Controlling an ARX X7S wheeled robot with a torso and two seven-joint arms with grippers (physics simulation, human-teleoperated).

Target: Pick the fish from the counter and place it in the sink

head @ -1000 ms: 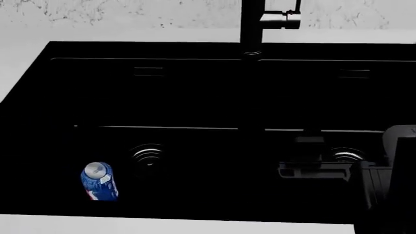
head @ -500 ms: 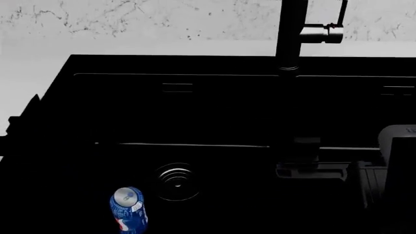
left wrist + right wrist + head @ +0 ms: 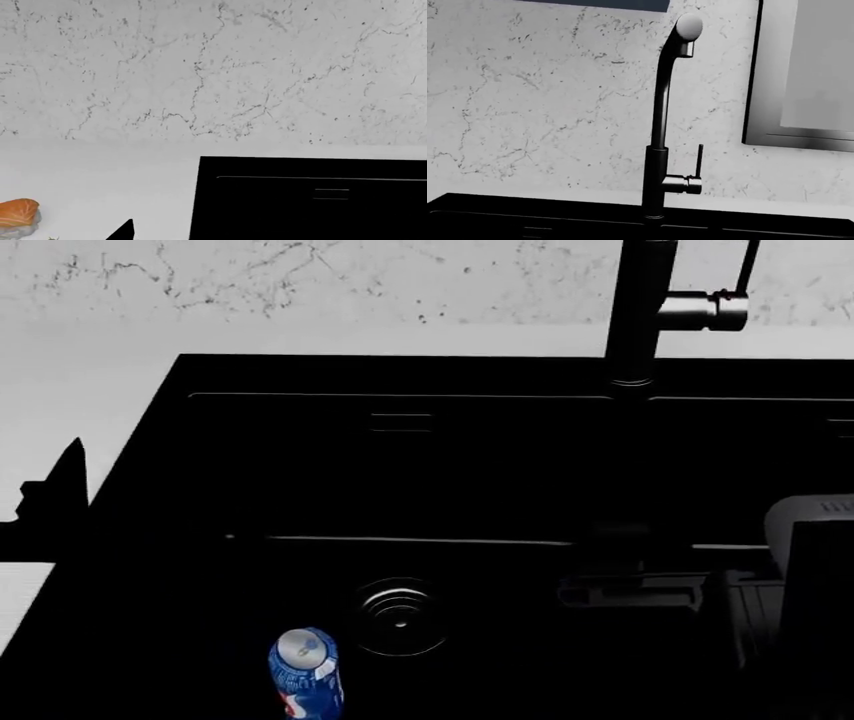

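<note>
I cannot make out the fish for certain. An orange-topped, pale grey lump (image 3: 19, 217) lies on the white counter (image 3: 100, 185) at the edge of the left wrist view, left of the black sink's (image 3: 300, 215) corner. In the head view the sink (image 3: 400, 470) fills most of the frame. My left gripper (image 3: 54, 495) is a dark silhouette over the counter (image 3: 67, 370) beside the sink's left rim. Only one fingertip (image 3: 125, 229) shows in the wrist view. My right gripper (image 3: 627, 590) hangs dark over the right basin, and its jaws are unreadable.
A blue soda can (image 3: 307, 675) lies in the left basin near the round drain (image 3: 400, 618). The tall black faucet (image 3: 641, 310) stands at the sink's back, also in the right wrist view (image 3: 660, 125). The veined marble wall (image 3: 267, 275) runs behind.
The head view has swung left, so sink, can and faucet slid right in the frame. My left gripper has come into view at the left edge. The right gripper stays over the right basin.
</note>
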